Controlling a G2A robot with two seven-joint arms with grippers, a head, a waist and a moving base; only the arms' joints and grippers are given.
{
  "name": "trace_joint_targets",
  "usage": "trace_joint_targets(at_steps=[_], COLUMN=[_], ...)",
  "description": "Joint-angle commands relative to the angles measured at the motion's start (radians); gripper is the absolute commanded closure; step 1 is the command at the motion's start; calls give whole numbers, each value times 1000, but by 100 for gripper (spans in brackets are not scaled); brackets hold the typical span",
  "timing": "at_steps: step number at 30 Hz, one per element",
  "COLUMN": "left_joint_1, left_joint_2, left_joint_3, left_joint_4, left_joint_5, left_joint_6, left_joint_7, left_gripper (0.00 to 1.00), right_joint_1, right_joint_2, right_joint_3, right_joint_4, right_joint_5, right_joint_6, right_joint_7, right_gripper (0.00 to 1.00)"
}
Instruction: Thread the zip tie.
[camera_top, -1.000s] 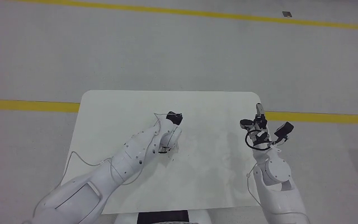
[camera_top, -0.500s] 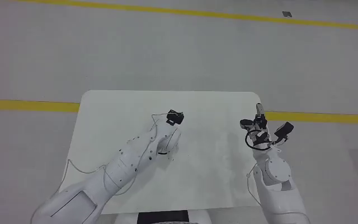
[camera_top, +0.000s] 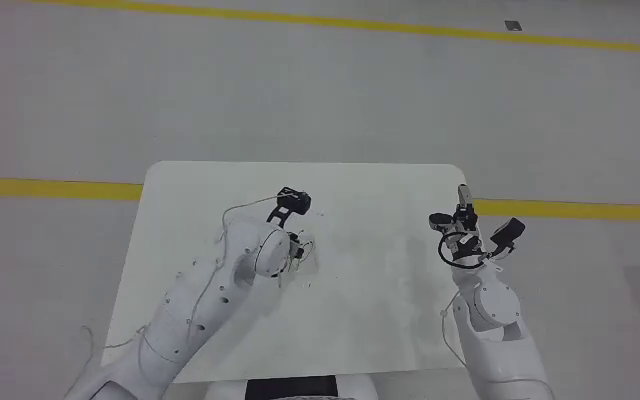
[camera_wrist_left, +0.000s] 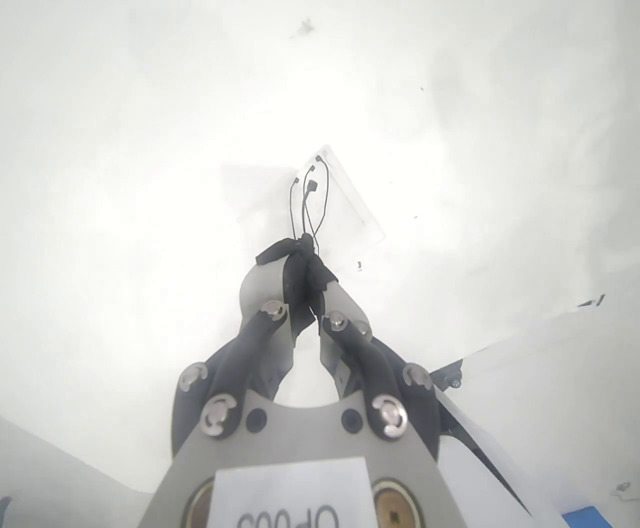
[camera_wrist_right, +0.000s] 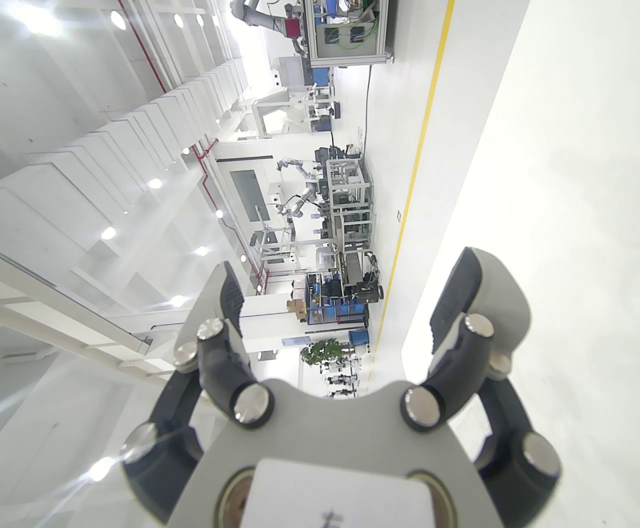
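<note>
The lower ends of the thin black zip ties (camera_wrist_left: 306, 210) vanish between the left jaws, which are pinched together over them. The strands cross, so how many there are, and whether any is threaded, cannot be told. The clear sheet (camera_wrist_left: 365, 215) behind them fades into the white tabletop (camera_wrist_left: 125, 150) along its nearer edges. From above, the ties are too small to make out.

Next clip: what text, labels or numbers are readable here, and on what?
Left label on the left gripper: cut off at the picture's edge, not readable.
Right label on the right gripper: likewise cut off, not readable.
Floor marker: too small to read.
No other text.
</note>
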Motion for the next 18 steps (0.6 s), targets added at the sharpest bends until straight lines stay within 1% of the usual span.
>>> trace_joint_targets(at_steps=[1,2,4,5,6,9,10,12,14,18], left_joint_1=[25,39,53,60,63,70,70,67,59,35], left_joint_2=[11,17,27,33,37,50,54,63,70,84], left_joint_3=[-50,-81,-124,-156,-179,-231,-241,-266,-280,-279], left_joint_4=[-22,-29,-30,-21,-11,16,25,55,88,144], left_joint_5=[-52,-95,-164,-219,-252,-355,-388,-459,-506,-576], left_joint_6=[-57,-94,-163,-207,-234,-326,-361,-424,-465,-513], left_joint_7=[2,4,6,9,8,8,4,0,0,0], left_gripper=[100,100,100,100,100,100,100,100,100,100], right_joint_1=[0,0,0,0,0,0,0,0,0,0], right_joint_2=[0,0,0,0,0,0,0,0,0,0], right_joint_3=[0,0,0,0,0,0,0,0,0,0], right_joint_4=[0,0,0,0,0,0,0,0,0,0], right_joint_5=[0,0,0,0,0,0,0,0,0,0], right_joint_6=[0,0,0,0,0,0,0,0,0,0], right_joint_7=[0,0,0,0,0,0,0,0,0,0], right_gripper=[0,0,0,0,0,0,0,0,0,0])
